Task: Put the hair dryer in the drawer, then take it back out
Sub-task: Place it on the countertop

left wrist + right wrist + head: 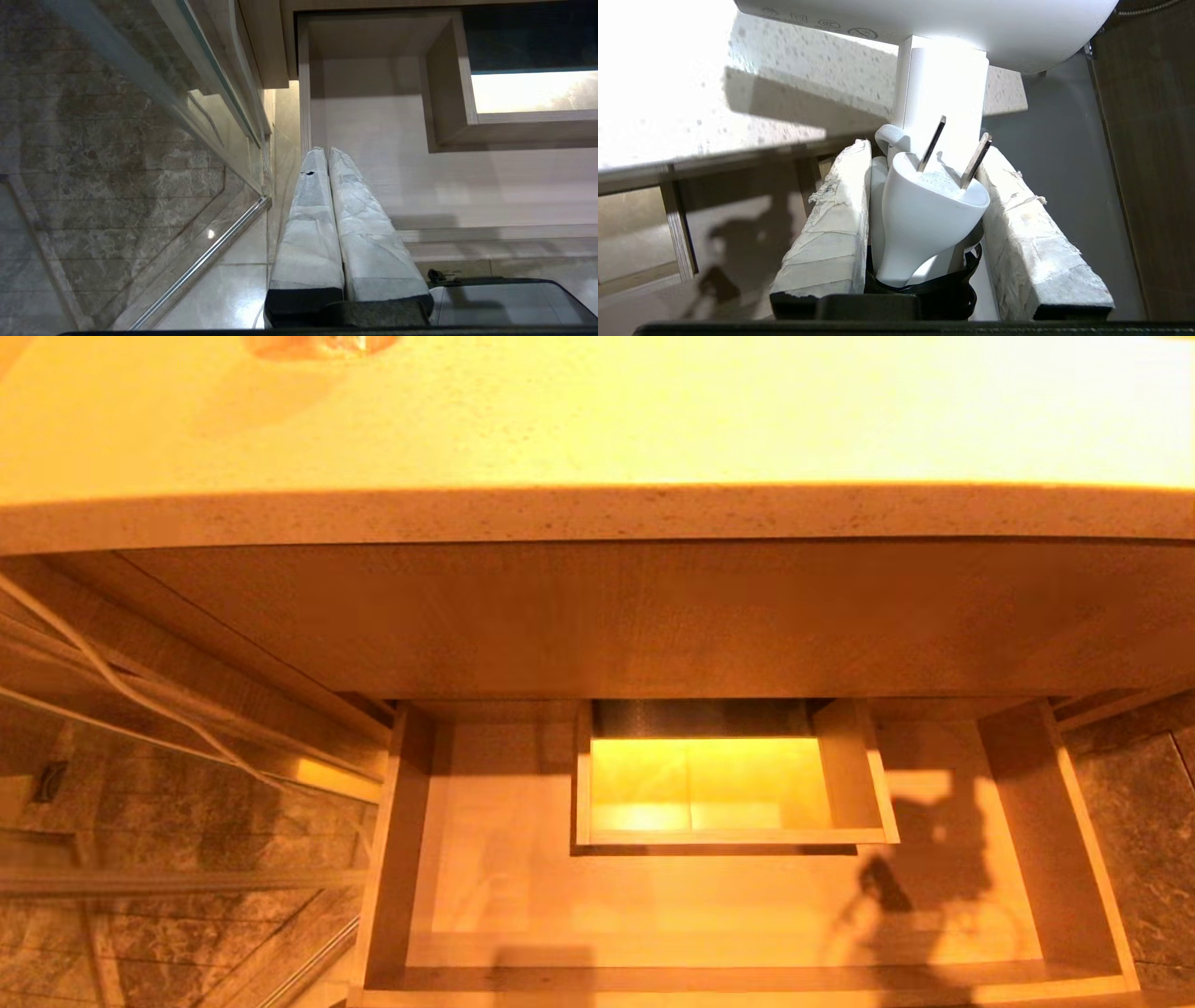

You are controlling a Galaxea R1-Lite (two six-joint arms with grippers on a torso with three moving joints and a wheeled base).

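Holding the hair dryer (941, 88) by its short handle, the right gripper (924, 186) is clenched on the load, its taped fingers (833, 224) pressing either side of the handle with the plug (924, 219) of the bundled cord wedged between them. The dryer hangs above and just outside the drawer (397, 859), beside the speckled countertop (597, 429) (only its shadow falls on the drawer floor in the head view). The drawer stands pulled out below the countertop edge, with its boxed cut-out (864, 770) at the back centre. The left gripper (327, 156) is clamped shut on nothing, parked near the drawer's left wall. The step in hand appears to be carrying the dryer to or from the drawer; which one cannot be told. For placement, lower the dryer over the bare drawer floor in front of the cut-out, keep the barrel level and clear of the drawer walls, and release only once it rests. Watch the loose cord, which may snag the drawer front.
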